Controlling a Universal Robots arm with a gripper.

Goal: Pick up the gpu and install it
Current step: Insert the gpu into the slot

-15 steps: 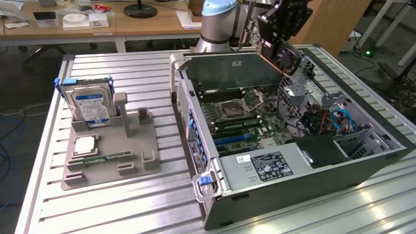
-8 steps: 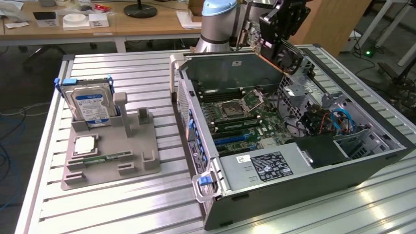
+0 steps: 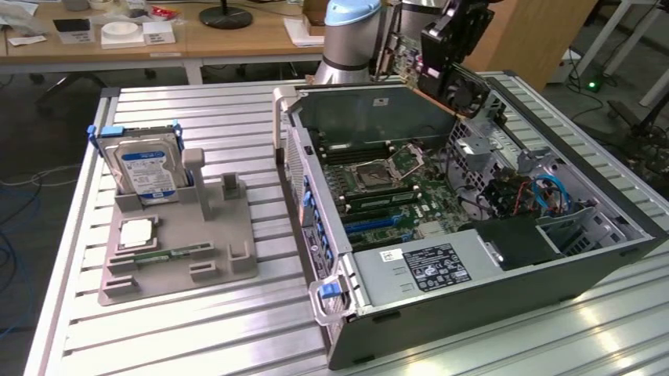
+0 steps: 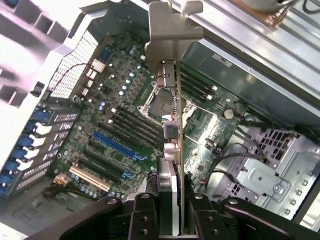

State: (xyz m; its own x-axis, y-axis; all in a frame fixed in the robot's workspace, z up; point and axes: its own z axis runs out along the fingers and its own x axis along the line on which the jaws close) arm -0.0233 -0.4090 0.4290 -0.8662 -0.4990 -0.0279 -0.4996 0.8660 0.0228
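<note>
UR arm [image 3: 340, 51]: silver-grey cylindrical links, light-blue joint cap [image 3: 352, 11]. Gripper [image 4: 172, 212]: matte black, blocky fingers [image 4: 142, 210], round screw heads [image 4: 144, 231] on each.

Rises on a silver-and-blue arm [image 3: 350, 27] at the far side of the exterior view. Carries the hand [image 4: 172, 220] high and tipped downward. Grips the gpu [image 4: 174, 145] edge-on between black fingers [image 4: 142, 217], pressed against both faces of the card, bracket end pointing away from the wrist.

gpu [image 4: 170, 80]: green card, silver end bracket, clamped upright, aloft over open computer case [image 3: 471, 313].
</note>
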